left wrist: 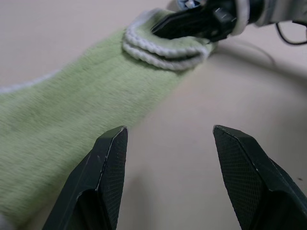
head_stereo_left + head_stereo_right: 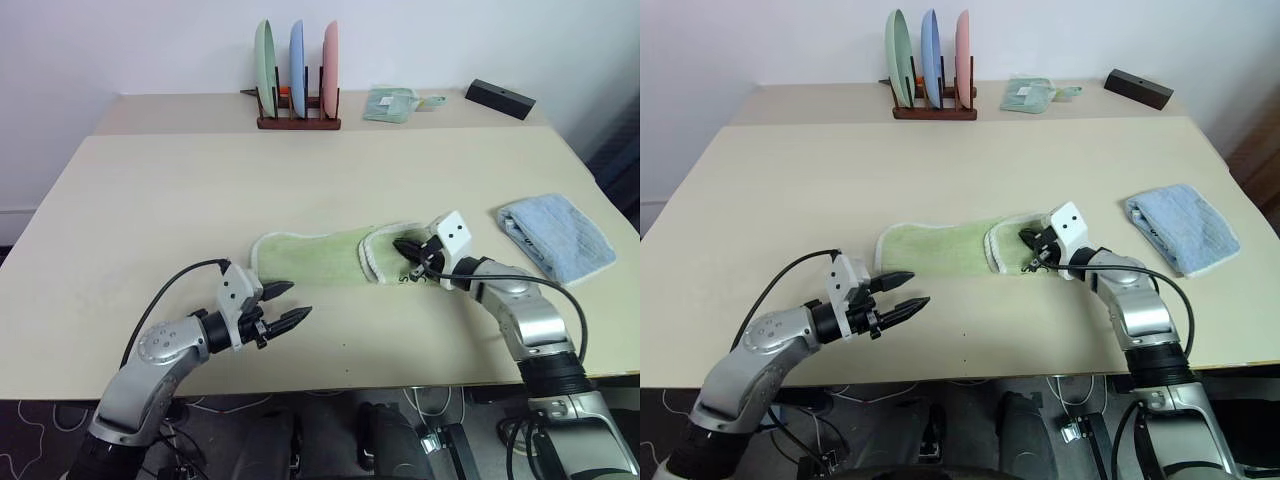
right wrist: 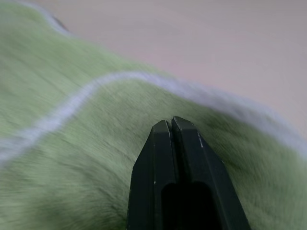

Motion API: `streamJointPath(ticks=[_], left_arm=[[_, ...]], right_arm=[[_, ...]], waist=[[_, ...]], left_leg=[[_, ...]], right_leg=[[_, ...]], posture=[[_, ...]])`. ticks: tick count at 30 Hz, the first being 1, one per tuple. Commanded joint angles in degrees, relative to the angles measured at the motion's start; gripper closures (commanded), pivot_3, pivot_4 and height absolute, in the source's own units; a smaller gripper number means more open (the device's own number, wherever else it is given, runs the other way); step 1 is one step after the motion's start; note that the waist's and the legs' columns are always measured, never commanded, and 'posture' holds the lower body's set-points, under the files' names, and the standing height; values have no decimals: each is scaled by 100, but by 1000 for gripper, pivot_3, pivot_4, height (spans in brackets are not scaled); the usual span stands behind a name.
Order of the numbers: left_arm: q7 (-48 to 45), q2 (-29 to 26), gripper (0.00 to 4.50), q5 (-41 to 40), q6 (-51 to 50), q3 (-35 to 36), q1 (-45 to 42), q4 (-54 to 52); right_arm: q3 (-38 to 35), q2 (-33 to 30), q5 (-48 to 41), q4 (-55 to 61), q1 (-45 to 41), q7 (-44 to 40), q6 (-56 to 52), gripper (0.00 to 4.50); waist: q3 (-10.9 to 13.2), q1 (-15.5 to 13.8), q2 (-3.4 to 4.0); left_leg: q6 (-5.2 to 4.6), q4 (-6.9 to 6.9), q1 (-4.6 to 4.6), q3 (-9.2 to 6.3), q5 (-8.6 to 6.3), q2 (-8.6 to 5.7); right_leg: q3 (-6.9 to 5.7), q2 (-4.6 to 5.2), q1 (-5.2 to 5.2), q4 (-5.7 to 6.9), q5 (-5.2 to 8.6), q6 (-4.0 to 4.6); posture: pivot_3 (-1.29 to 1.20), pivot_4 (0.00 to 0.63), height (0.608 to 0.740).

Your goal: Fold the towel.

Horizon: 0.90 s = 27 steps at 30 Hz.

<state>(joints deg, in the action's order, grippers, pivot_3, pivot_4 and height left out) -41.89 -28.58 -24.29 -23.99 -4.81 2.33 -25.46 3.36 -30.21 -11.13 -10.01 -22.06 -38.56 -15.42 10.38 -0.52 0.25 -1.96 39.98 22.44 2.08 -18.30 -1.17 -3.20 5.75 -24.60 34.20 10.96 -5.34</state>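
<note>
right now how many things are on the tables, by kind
plates in the rack: 3 (green, blue, pink)
towels and cloths: 3 (green towel, blue towel, small mint cloth)
rack: 1
black block: 1
total: 8

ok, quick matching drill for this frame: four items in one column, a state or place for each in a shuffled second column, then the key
Items:
1. left gripper
2. right gripper
3. green towel
4. light blue towel

States or places:
A. fingers shut, tips on the folded-over end of the green cloth
B. folded, near the table's right edge
C. fingers open, holding nothing, over bare table in front of the green cloth
D. long strip at mid-table, its right end doubled back on itself

Pairs: 1-C, 2-A, 3-D, 4-B
</note>
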Motion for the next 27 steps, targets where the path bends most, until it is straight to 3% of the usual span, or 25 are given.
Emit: streamJointPath(ticks=[1,4,6,7,9,13,16,22,27], left_arm=[[167,31,1597,-55,-80,39,211,-317],[306,50,1597,-89,-188,58,409,-416],[480,104,1597,-118,-264,145,549,-504],[666,194,1597,-326,-529,297,615,-536],[1024,455,1359,-841,-928,671,720,-629],[1625,826,0,-1519,-1479,1163,847,-867],[2418,1168,0,-1813,-2054,1328,780,-844],[4105,2394,0,-2842,-2624,1962,432,-590],[4650,2651,0,-3338,-2705,2161,76,-383]], right_arm=[[77,-63,290,-78,100,-39,314,4435],[-12,-40,264,-20,127,-99,460,4435],[-437,134,-421,274,56,-191,8,4435],[-672,165,-898,505,19,-339,-334,4218],[-951,73,-1615,1049,5,-706,-858,3636],[-1149,-281,-2443,1996,-43,-1108,-1683,1768],[-1125,-398,-2546,2296,-166,-1080,-1859,359],[-969,-325,-2305,2219,-239,-946,-1746,359],[-817,-309,-2146,2262,-42,-970,-1618,359]], waist=[[-1,-8,-1],[-1,-16,-1],[-1,-16,-1],[-1,-15,-1],[1,-14,2],[0,-20,0],[0,-20,0],[-2,-31,-3],[-3,-35,-3]], left_leg=[[0,0,-2,-1,0,2],[1,0,-3,-3,0,2],[0,1,-3,-3,0,2],[0,1,-3,-4,0,3],[0,0,-3,-5,0,4],[-1,0,-1,-15,-1,5],[-1,0,-2,-16,-2,3],[-1,2,-2,-20,-1,-4],[0,2,-3,-20,0,-4]], right_leg=[[-1,-2,0,1,0,0],[-1,-3,4,2,6,10],[0,-3,4,1,6,11],[0,-3,4,1,6,10],[1,-2,3,1,5,9],[-2,9,3,1,-1,-3],[-3,11,5,0,6,11],[-5,10,11,2,1,1],[-8,6,10,5,2,3]], posture=[[0,150,737],[0,150,737],[0,150,737],[0,150,737],[0,150,737],[0,150,737],[0,150,737],[0,150,737],[0,150,737]])
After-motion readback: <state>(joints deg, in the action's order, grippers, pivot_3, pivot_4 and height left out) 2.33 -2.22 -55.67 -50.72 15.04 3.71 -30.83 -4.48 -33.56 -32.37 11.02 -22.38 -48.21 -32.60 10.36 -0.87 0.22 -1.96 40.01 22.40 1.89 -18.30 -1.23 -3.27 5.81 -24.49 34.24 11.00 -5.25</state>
